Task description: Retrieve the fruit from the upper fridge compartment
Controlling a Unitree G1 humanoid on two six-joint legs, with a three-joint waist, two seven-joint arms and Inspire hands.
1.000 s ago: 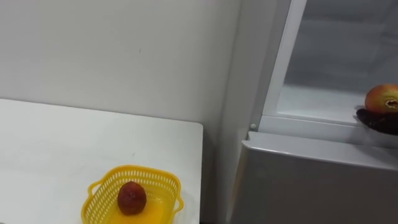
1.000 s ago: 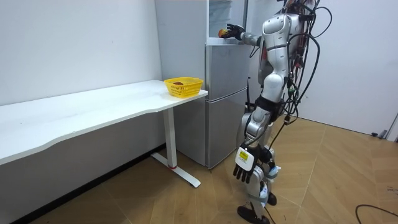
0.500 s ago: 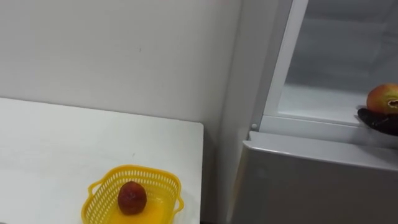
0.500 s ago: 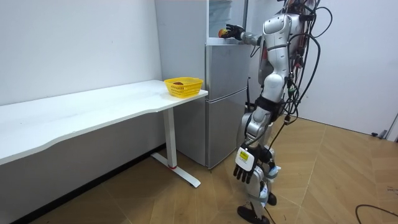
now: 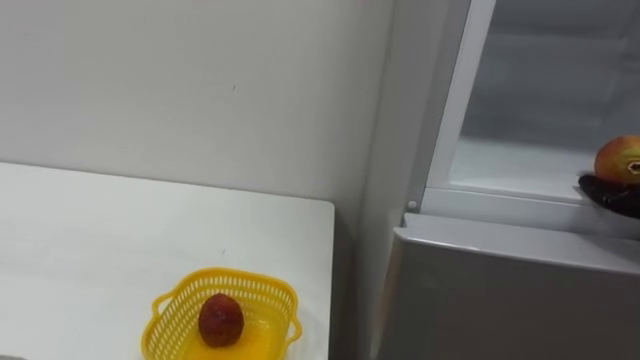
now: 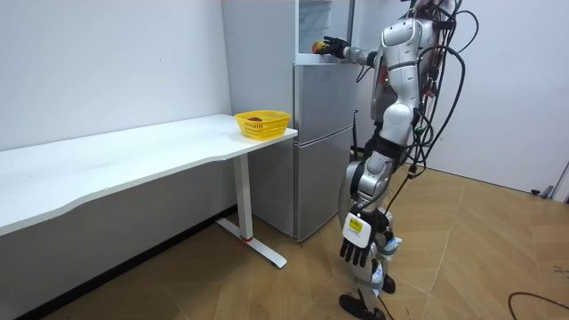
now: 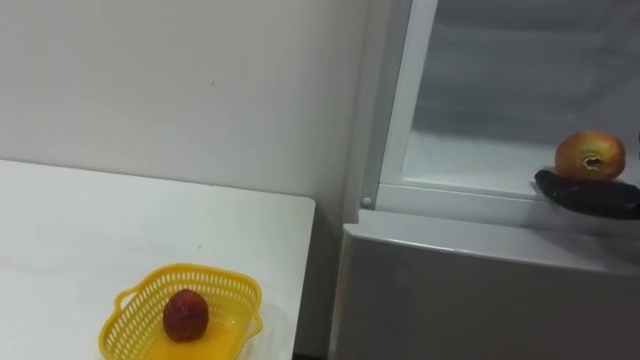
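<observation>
Left hand (image 6: 355,252) hangs slack-fingered by the leg. Yellow basket (image 5: 225,274), red fruit (image 5: 220,319) inside, sits at the table's (image 5: 80,230) right edge. At the upper fridge shelf's (image 7: 470,160) front lip, the apple (image 7: 590,155) rests beside the right hand (image 7: 585,193), grip unclear; the basket lies lower left.

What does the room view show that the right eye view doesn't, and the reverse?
Room view: robot standing at the fridge, left robot hand hanging open, wood floor. Right eye view: the upper compartment's white shelf. Both: white table, yellow basket with a dark red fruit, and an orange-red fruit at the upper compartment's edge.
</observation>
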